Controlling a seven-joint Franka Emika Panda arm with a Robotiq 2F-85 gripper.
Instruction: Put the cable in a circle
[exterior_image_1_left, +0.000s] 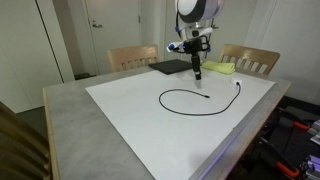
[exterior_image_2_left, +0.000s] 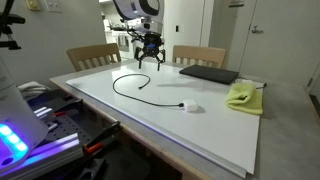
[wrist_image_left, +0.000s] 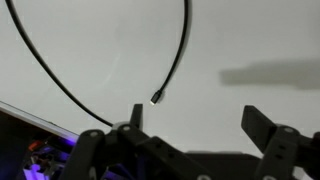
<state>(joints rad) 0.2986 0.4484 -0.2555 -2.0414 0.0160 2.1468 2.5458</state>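
The gripper (wrist_image_left: 192, 122) is hovering wide open and empty just above one plug end of the single cable (wrist_image_left: 183, 40). The cable is lying mid-tabletop (exterior_image_1_left: 65, 115) as an unclosed loop, and its long axis is running parallel to the far edge.

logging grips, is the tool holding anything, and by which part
Nothing is held: the tool is open, and the cable lies loose on the table, touching neither finger.
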